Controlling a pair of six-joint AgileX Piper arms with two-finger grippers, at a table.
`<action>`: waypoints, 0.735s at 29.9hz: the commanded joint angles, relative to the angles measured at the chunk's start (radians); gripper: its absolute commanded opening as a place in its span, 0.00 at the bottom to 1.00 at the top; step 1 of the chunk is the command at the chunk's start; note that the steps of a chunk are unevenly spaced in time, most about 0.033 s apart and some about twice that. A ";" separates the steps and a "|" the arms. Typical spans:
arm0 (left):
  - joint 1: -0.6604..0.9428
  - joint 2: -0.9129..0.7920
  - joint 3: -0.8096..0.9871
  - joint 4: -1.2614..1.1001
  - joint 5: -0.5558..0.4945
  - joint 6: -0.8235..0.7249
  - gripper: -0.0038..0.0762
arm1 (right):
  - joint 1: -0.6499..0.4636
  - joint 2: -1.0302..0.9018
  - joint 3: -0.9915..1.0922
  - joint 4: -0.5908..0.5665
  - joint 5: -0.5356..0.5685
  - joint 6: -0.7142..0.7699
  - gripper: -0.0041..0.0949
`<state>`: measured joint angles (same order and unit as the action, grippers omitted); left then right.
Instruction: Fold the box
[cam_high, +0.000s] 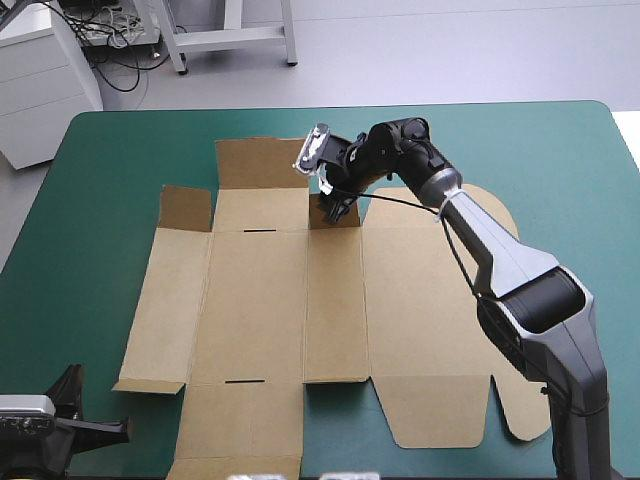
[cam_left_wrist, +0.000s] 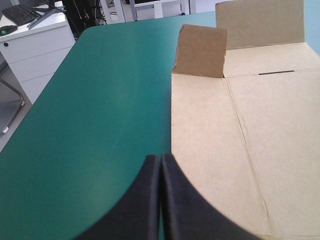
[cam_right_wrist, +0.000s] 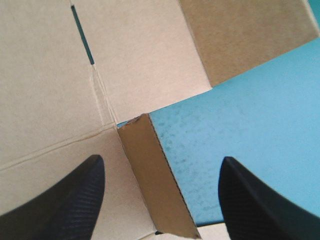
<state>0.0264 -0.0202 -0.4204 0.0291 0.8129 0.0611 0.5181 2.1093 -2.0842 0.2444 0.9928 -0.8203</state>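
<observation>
Right pincer (cam_high: 334, 207) hangs released, its black fingers (cam_right_wrist: 70, 200) straddling a small upright flap (cam_right_wrist: 150, 175) near the counter's (cam_high: 110, 190) far edge, probably so it can pinch that flap and tuck it. Left pincer (cam_left_wrist: 160, 162) is clenched on nothing, parked by the near left corner, clear of the work. The brown box (cam_high: 260, 300) lies mostly flat mid-counter, with only a few far flaps raised; folding looks barely begun.

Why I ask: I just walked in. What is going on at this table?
The right gripper, fingers open, straddles a small raised flap at the far edge of the brown box, which otherwise lies mostly flat on the teal-green table. The left gripper, fingers shut and empty, is by the box's left edge.
</observation>
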 joint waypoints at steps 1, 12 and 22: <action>-0.001 -0.011 -0.018 -0.003 -0.074 -0.012 0.01 | 0.001 -0.098 -0.085 -0.032 0.025 0.171 0.51; -0.001 -0.011 -0.018 0.009 -0.075 -0.012 0.01 | -0.032 -0.185 -0.117 -0.145 0.219 0.546 0.03; -0.001 -0.011 -0.018 0.014 -0.075 -0.012 0.09 | -0.084 -0.350 -0.007 -0.312 0.254 0.737 0.03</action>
<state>0.0264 -0.0202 -0.4204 0.0433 0.8129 0.0608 0.4376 1.8815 -2.1118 -0.0427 1.2457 -0.0936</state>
